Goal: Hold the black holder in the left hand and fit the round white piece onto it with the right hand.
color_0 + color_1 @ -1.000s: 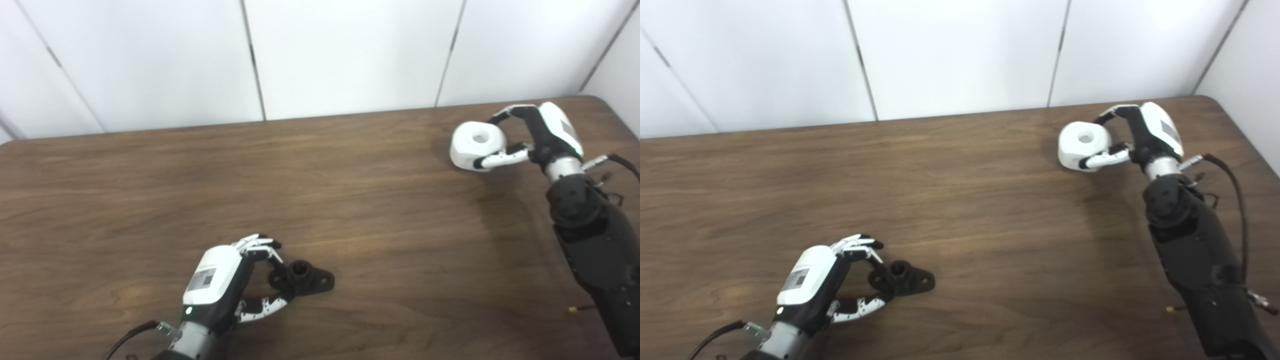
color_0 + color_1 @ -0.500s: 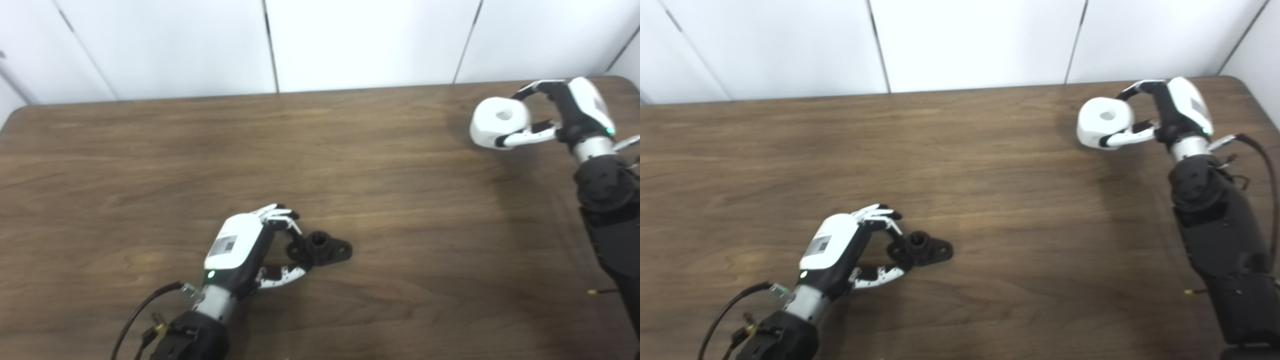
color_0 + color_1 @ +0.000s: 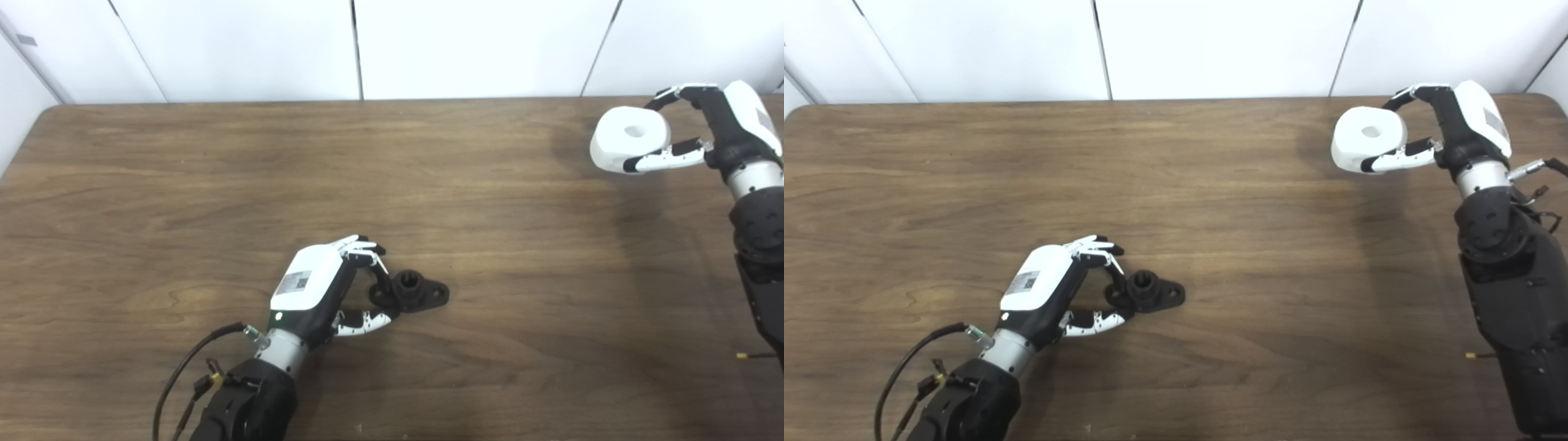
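I see a dark brown wood-grain table [image 3: 184, 184] with rounded far corners filling most of my view. Just behind its far edge stands a plain white panelled wall [image 3: 245, 49], split by thin dark seams, evenly lit.

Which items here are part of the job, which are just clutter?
Job:
black holder, left hand closed on its end
round white piece, held in right hand

Not job:
wooden table
white wall panels
No loose clutter visible.

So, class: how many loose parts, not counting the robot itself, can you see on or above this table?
2. The black holder lies near the front, the left hand closed on its end. The round white piece is at the far right, gripped by the right hand.
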You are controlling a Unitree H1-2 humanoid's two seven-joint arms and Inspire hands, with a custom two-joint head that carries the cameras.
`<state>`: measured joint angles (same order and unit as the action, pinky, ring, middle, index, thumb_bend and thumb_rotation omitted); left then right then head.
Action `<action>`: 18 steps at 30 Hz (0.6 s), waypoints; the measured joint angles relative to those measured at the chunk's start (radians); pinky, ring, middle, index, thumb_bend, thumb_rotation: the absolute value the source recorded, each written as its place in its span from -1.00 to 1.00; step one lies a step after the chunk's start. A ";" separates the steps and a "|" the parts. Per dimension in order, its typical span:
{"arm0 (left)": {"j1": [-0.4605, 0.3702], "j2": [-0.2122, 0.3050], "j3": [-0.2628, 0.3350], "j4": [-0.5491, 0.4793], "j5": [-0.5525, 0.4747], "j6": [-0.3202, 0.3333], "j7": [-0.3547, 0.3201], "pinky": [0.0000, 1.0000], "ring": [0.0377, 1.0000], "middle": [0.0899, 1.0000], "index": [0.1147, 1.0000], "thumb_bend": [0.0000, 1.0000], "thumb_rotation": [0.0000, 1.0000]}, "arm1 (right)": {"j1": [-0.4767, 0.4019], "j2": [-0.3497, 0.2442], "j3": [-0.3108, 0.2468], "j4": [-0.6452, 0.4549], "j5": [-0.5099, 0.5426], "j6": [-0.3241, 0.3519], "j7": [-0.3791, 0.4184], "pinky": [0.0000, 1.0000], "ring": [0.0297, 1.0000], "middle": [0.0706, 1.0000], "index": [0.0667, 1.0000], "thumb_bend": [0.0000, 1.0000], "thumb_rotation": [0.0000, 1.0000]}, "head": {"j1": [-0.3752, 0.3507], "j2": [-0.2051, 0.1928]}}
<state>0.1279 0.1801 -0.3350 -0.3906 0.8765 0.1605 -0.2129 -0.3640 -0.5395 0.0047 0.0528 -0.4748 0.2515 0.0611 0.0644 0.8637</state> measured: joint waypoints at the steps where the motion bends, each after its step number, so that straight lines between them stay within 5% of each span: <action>1: 0.000 -0.003 0.001 0.000 -0.004 0.002 0.000 0.69 0.75 0.53 -0.15 0.04 -0.89 | 0.000 0.000 0.000 0.000 0.000 0.000 0.000 0.71 0.76 0.51 -0.11 0.05 -0.74 | 0.000 0.000; 12: 0.003 -0.027 0.012 0.000 -0.012 0.006 0.019 0.61 0.66 0.47 -0.15 0.04 -0.84 | 0.000 0.000 -0.003 0.027 -0.002 0.000 0.000 0.72 0.76 0.52 -0.11 0.05 -0.74 | 0.002 -0.005; 13: 0.003 -0.030 0.014 0.000 -0.012 0.007 0.021 0.59 0.65 0.47 -0.03 0.56 -0.65 | 0.000 0.000 -0.004 0.027 -0.002 0.000 0.000 0.72 0.76 0.52 -0.11 0.05 -0.73 | 0.002 -0.005; 14: 0.003 -0.033 0.016 0.000 -0.012 0.007 0.023 0.58 0.64 0.47 0.02 0.74 -0.59 | 0.000 0.000 -0.006 0.028 -0.002 0.000 0.000 0.72 0.76 0.52 -0.11 0.05 -0.73 | 0.002 -0.003; 18: 0.007 -0.040 0.019 0.000 -0.014 -0.002 0.045 0.58 0.63 0.49 0.13 0.94 -0.48 | 0.000 0.000 -0.008 0.028 -0.002 0.000 0.000 0.71 0.75 0.52 -0.11 0.05 -0.74 | 0.002 -0.005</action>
<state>0.1345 0.1404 -0.3159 -0.3905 0.8626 0.1581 -0.1678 -0.3638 -0.5394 -0.0034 0.0808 -0.4769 0.2514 0.0606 0.0660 0.8590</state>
